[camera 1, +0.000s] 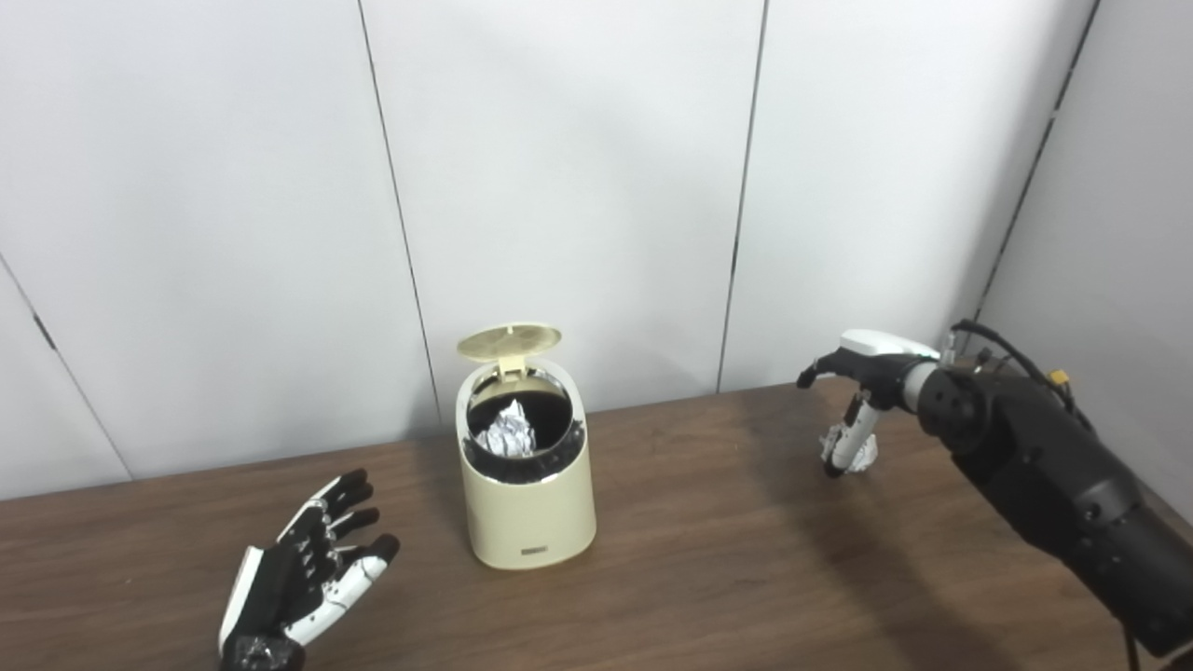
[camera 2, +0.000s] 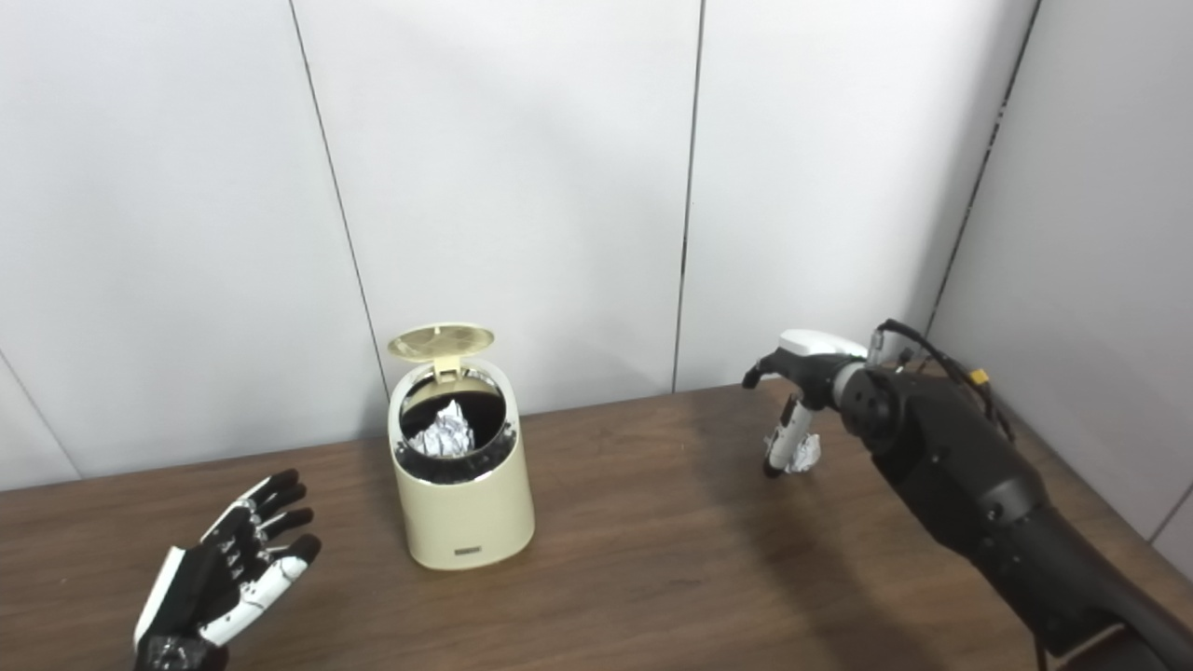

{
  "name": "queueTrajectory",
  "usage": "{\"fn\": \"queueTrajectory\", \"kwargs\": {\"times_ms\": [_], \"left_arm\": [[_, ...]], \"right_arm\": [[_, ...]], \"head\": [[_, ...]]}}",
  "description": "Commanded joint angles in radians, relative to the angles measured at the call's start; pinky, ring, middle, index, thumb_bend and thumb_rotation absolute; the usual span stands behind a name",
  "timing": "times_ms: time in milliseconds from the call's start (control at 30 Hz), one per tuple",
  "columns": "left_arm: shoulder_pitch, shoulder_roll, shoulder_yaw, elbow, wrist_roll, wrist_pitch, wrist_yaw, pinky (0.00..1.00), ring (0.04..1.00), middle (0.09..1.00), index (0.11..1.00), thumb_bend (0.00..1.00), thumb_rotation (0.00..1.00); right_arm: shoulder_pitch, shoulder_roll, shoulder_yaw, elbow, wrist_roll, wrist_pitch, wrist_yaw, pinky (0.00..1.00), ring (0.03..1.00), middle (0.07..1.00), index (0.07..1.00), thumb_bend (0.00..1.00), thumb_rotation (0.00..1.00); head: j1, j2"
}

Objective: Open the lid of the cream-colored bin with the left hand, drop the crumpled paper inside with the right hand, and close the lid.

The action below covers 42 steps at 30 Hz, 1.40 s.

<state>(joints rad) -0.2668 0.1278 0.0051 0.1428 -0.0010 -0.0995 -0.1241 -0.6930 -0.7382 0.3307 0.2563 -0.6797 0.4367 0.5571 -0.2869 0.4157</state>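
The cream-colored bin (camera 1: 527, 508) stands upright on the wooden table (camera 1: 736, 568), left of the middle. Its round lid (camera 1: 509, 342) is flipped up at the back. A crumpled paper (camera 1: 509, 431) lies inside the dark opening. A second crumpled paper ball (camera 1: 866, 456) rests on the table at the far right. My right hand (camera 1: 862, 377) hovers over this ball with fingers apart, one finger (camera 1: 846, 443) reaching down beside it. My left hand (camera 1: 312, 564) is open, palm up, low over the table left of the bin and clear of it.
White wall panels (camera 1: 578, 186) rise right behind the table's far edge. A side wall (camera 1: 1118, 233) closes in at the right, near my right arm. Bare wood lies between the bin and the right hand.
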Motion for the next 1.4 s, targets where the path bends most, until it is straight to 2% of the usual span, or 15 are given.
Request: {"fn": "queueTrajectory", "kwargs": {"times_ms": [0, 133, 400, 567, 667, 800, 900, 967, 1233, 1300, 1333, 1367], "left_arm": [[-0.031, 0.011, 0.001, -0.027, 0.008, -0.018, 0.008, 0.63, 0.804, 0.863, 0.896, 0.69, 0.37], [-0.029, 0.01, 0.002, -0.029, 0.01, -0.015, 0.01, 0.63, 0.802, 0.859, 0.891, 0.7, 0.38], [-0.025, 0.013, 0.004, -0.038, 0.006, -0.008, 0.006, 0.64, 0.805, 0.863, 0.894, 0.71, 0.37], [-0.023, 0.015, 0.006, -0.042, -0.006, -0.001, -0.002, 0.64, 0.811, 0.866, 0.897, 0.71, 0.37], [-0.021, 0.017, 0.004, -0.047, -0.001, 0.006, -0.001, 0.65, 0.813, 0.865, 0.897, 0.71, 0.38], [-0.019, 0.016, 0.003, -0.049, 0.0, 0.01, 0.0, 0.65, 0.808, 0.862, 0.893, 0.71, 0.38], [-0.018, 0.016, 0.001, -0.051, 0.003, 0.015, 0.001, 0.65, 0.808, 0.863, 0.895, 0.71, 0.38], [-0.017, 0.017, -0.001, -0.054, 0.009, 0.02, 0.002, 0.64, 0.805, 0.861, 0.892, 0.72, 0.38], [-0.013, 0.019, -0.003, -0.061, 0.004, 0.029, -0.005, 0.65, 0.81, 0.867, 0.897, 0.71, 0.38], [-0.013, 0.02, -0.004, -0.058, 0.008, 0.023, -0.005, 0.65, 0.808, 0.866, 0.897, 0.7, 0.37], [-0.013, 0.021, -0.005, -0.057, 0.01, 0.021, -0.006, 0.64, 0.804, 0.863, 0.894, 0.7, 0.37], [-0.013, 0.022, -0.005, -0.055, 0.008, 0.02, -0.008, 0.64, 0.805, 0.864, 0.894, 0.7, 0.37]], "right_arm": [[-0.058, -0.02, -0.006, -0.006, -0.025, 0.019, -0.001, 0.77, 0.916, 0.951, 0.805, 0.87, 0.11], [-0.049, -0.017, -0.002, 0.022, -0.024, -0.004, -0.012, 0.72, 0.863, 0.906, 0.806, 0.87, 0.09], [-0.051, -0.031, 0.039, 0.04, -0.049, 0.007, 0.047, 0.74, 0.861, 0.898, 0.823, 0.8, 0.09], [-0.057, -0.037, 0.059, 0.064, -0.071, -0.008, 0.065, 0.72, 0.834, 0.869, 0.79, 0.82, 0.08], [-0.058, -0.04, 0.073, 0.071, -0.084, -0.024, 0.072, 0.78, 0.853, 0.87, 0.77, 0.85, 0.1], [-0.053, -0.033, 0.069, 0.067, -0.085, -0.009, 0.078, 0.79, 0.853, 0.862, 0.764, 0.84, 0.1], [-0.046, -0.026, 0.055, 0.064, -0.072, 0.002, 0.073, 0.75, 0.837, 0.848, 0.756, 0.84, 0.08], [-0.038, -0.023, 0.046, 0.059, -0.067, 0.004, 0.066, 0.71, 0.805, 0.817, 0.744, 0.84, 0.06], [-0.011, -0.016, 0.014, 0.051, -0.056, -0.017, 0.026, 0.68, 0.698, 0.728, 0.695, 0.75, 0.02], [-0.003, -0.005, -0.003, 0.05, -0.05, -0.01, 0.0, 0.6, 0.622, 0.662, 0.663, 0.74, 0.0], [0.001, 0.002, -0.013, 0.048, -0.047, -0.002, -0.015, 0.52, 0.554, 0.534, 0.578, 0.61, 0.0], [0.005, 0.006, -0.02, 0.051, -0.045, -0.007, -0.034, 0.43, 0.476, 0.484, 0.547, 0.56, 0.0]], "head": [[0.001, 0.003], [0.0, 0.006], [-0.004, 0.015], [-0.006, 0.02], [-0.008, 0.023], [-0.009, 0.027], [-0.009, 0.03], [-0.008, 0.031], [-0.007, 0.039], [-0.006, 0.041], [-0.005, 0.043], [-0.005, 0.044]]}}
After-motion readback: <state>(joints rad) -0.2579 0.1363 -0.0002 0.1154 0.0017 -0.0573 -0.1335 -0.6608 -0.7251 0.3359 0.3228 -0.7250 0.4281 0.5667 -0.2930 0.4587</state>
